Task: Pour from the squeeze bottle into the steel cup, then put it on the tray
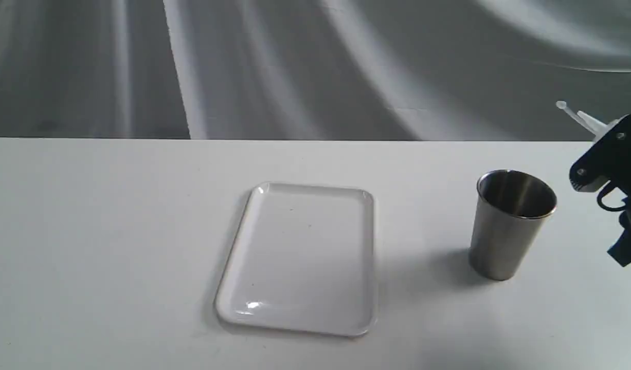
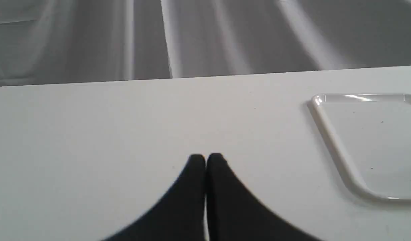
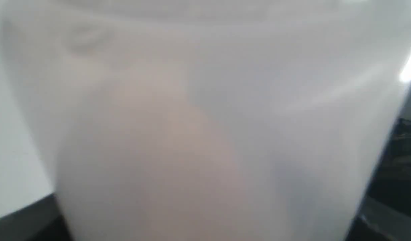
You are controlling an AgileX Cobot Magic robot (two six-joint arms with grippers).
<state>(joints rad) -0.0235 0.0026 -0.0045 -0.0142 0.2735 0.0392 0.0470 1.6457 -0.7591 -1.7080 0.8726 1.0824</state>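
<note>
The squeeze bottle fills the right wrist view as a blurred translucent white wall with a faint amber tint. In the exterior view only its cone nozzle shows at the far right, tilted up and to the left, held in the air by my right gripper. The steel cup stands upright on the table, just left of and below that gripper. The white tray lies flat mid-table with nothing on it. My left gripper is shut on nothing, high over bare table, left of the tray.
The white table ends at a far edge against a grey draped backdrop. A dark cable hangs from the right arm beside the cup.
</note>
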